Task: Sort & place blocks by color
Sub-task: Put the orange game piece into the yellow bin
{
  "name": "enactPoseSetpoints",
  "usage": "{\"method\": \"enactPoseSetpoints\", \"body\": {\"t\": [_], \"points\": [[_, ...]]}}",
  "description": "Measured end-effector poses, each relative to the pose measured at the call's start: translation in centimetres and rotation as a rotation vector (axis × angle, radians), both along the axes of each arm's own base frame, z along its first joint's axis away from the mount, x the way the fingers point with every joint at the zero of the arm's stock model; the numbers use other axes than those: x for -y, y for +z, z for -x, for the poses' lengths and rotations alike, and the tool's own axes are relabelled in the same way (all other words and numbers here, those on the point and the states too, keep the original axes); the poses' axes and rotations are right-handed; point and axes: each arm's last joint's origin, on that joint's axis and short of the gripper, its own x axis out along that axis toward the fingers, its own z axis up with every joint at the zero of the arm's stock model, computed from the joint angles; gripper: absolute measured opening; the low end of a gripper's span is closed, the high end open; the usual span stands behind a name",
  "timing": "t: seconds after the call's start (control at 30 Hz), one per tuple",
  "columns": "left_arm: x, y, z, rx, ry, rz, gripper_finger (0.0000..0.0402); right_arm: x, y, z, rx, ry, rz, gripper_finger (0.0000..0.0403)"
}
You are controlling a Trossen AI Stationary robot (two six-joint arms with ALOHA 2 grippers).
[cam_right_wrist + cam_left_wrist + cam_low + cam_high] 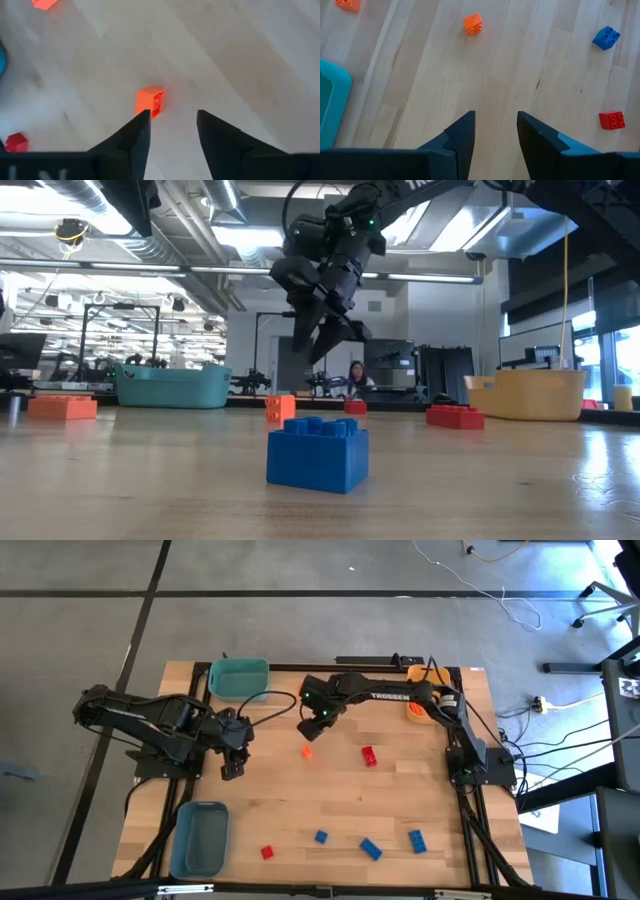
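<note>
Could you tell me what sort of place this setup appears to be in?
Most likely a robotics lab or workshop: the wooden table stands on a concrete floor with cables trailing beside it, and the low view shows exposed ceiling ducts, equipment racks and a person seated behind.

Teal bin (240,678) at tabletop's far edge, toward left. Grey-blue bin (199,837) near front-left corner. Yellow-orange bin (526,394) at far-right corner, mostly hidden from above. Wooden tabletop (330,795) on black frame. White cable (500,595) on floor beyond. Seated person (355,376) in room behind.
</note>
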Motion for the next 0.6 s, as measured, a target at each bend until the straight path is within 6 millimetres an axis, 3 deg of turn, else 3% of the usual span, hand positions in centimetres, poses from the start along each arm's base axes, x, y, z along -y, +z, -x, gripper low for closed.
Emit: {"method": "enactPoseSetpoints", "body": {"t": [0.17, 0.27, 0.37, 0.6], "points": [[0.0, 0.0, 0.0, 0.0, 0.0, 0.0, 0.0139, -3.4, 0.1, -0.8, 0.039, 0.158, 0.056, 0.016], [0.0, 0.0, 0.0, 0.0, 0.0, 0.0, 0.0139, -4.8, 0.2, -1.5, 0.076, 0.164, 0.123, 0.016], [0.0, 0.0, 0.0, 0.0, 0.0, 0.0, 0.0139, -5.6, 0.3, -1.9, 0.098, 0.129, 0.141, 0.016], [0.0, 0.0, 0.0, 0.0, 0.0, 0.0, 0.0139, -6.1, -1.5, -2.4, 0.051, 0.139, 0.2, 0.016]]}}
